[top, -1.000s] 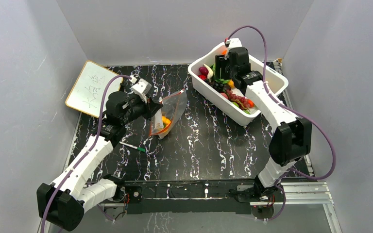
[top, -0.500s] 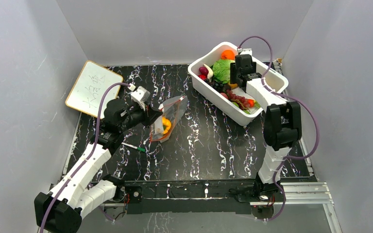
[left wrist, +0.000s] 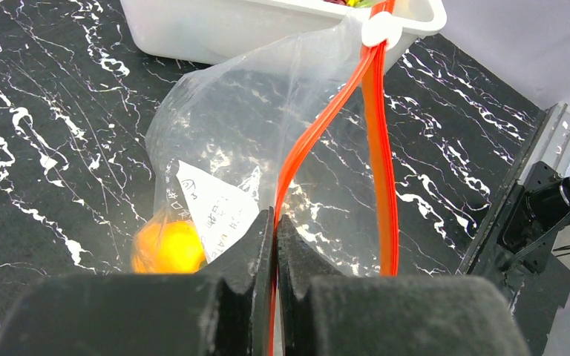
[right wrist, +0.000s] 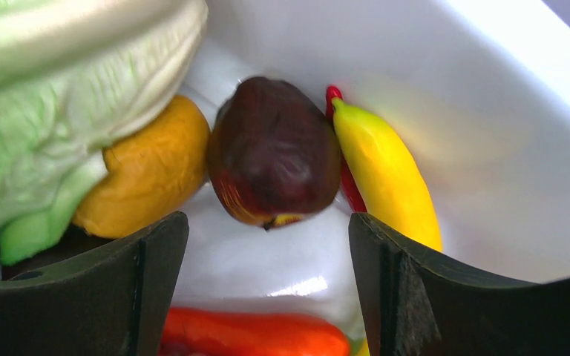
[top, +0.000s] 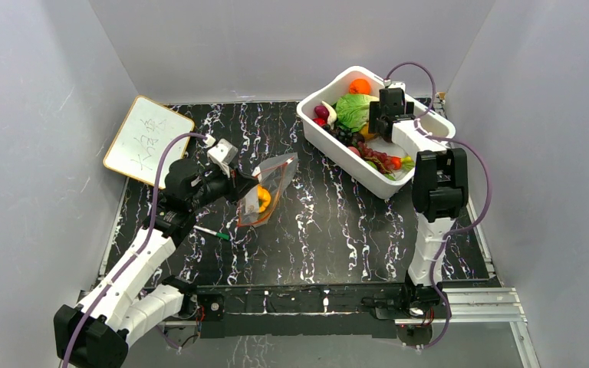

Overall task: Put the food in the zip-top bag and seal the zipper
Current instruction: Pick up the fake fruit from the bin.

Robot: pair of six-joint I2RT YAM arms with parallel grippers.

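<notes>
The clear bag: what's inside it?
Inside the zip-top bag, one round orange food piece shows beside a white printed slip. The left fingers, pinching the zipper, cover the bag's near part, so anything there is hidden.

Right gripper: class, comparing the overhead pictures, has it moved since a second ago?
Yes. Against the white tub, the right gripper has shifted rightward toward the tub's right rim, uncovering the lettuce.

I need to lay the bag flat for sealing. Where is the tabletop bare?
Bare tabletop runs between the bag and the tub, widening toward the near edge. Crowded: inside the tub, and the left side by the whiteboard and pen.
</notes>
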